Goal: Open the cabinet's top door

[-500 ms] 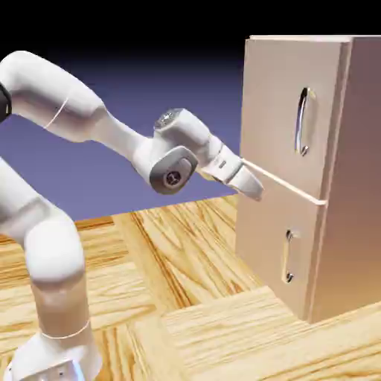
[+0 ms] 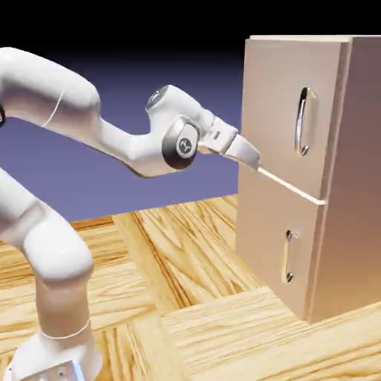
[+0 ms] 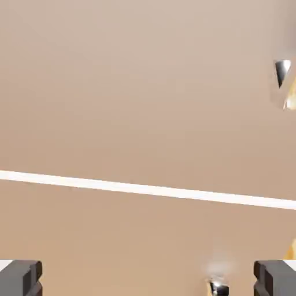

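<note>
The white arm [image 2: 67, 141] rises from the wooden table [image 2: 186, 298] at the lower left and reaches right. Its gripper [image 2: 251, 158] points at the cabinet [image 2: 350, 186], close to the front face near the pale seam between the 2 doors. In the hand view the 2 grey fingertips [image 3: 20, 277] sit far apart at the bottom corners with beige panel and the shiny end of the lower door's handle between them, so the jaws are spread wide and hold nothing. The top door [image 2: 286, 104] is flush with the cabinet, its long silver handle [image 2: 302, 121] well to the right of the gripper. The lower door [image 2: 279, 245] has a shorter handle [image 2: 288, 257].
</note>
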Robot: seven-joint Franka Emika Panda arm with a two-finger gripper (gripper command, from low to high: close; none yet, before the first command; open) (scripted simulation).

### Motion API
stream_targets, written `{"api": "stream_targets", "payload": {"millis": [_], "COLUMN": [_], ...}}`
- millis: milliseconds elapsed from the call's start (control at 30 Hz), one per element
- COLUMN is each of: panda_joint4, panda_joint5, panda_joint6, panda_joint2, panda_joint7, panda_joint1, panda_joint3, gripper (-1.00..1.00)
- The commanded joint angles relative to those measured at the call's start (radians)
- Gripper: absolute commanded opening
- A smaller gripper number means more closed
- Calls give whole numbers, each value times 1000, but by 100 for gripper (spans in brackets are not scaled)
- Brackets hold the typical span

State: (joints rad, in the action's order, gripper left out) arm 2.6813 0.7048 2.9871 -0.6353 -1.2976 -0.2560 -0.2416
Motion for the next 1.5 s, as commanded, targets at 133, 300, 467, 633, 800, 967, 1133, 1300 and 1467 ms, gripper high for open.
{"api": "stream_targets", "payload": {"millis": [133, 300, 467, 633, 800, 967, 1133, 1300, 1467], "panda_joint4": [-40, -79, -119, -159, -199, -238, -278, -318, -357], "panda_joint5": [218, 435, 652, 870, 1087, 1305, 1522, 1740, 1957], "panda_joint6": [-15, -31, -46, -62, -77, -92, -108, -123, -139], "panda_joint2": [-20, -40, -60, -81, -101, -121, -141, -161, -181], "panda_joint7": [-172, -343, -515, -687, -859, -1030, -1202, -1374, -1546], "panda_joint1": [-75, -151, -226, -301, -376, -452, -527, -602, -678], "panda_joint3": [-75, -149, -224, -298, -373, -447, -522, -596, -671], "gripper": [0, 0, 0, 0, 0, 0, 0, 0, 0]}}
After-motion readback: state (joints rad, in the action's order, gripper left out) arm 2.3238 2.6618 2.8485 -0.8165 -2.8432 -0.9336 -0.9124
